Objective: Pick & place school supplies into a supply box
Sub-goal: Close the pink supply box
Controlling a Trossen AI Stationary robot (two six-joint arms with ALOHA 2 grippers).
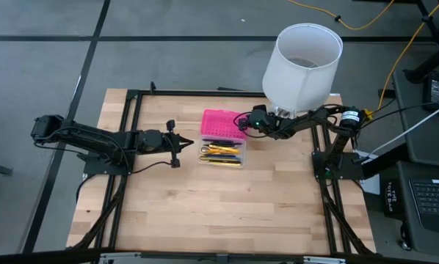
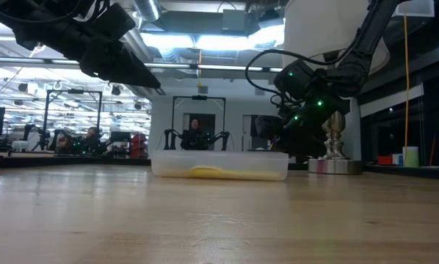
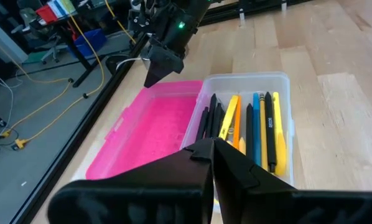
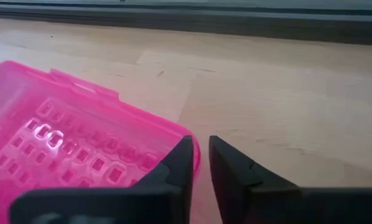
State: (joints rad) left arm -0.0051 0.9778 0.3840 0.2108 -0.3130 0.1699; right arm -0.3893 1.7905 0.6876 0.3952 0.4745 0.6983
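Observation:
The supply box lies open at the table's middle. Its pink half (image 1: 223, 122) is flat on the wood on the far side, and its clear half (image 1: 222, 152) is on the near side. Several school supplies (image 3: 260, 124) lie lengthwise in the clear half: black, yellow, orange and blue pens and pencils. My left gripper (image 1: 190, 142) hovers shut just left of the box, above the table, pointing at it. My right gripper (image 4: 199, 149) is at the pink half's right end, fingers slightly apart and slanting down. My right gripper's fingertips stand a little apart at the pink half's right-end rim (image 4: 185, 138), coming from the table's right and slanting down. One finger (image 4: 173, 165) overlaps that rim. I cannot tell whether it touches. The pink half lies flat on the table.
A lamp with a white shade (image 1: 302, 59) stands at the far right, its base (image 2: 335, 165) just behind my right arm. Black frame rails (image 1: 128, 132) run along the table's left and right sides. Bare wood lies in front of the box.

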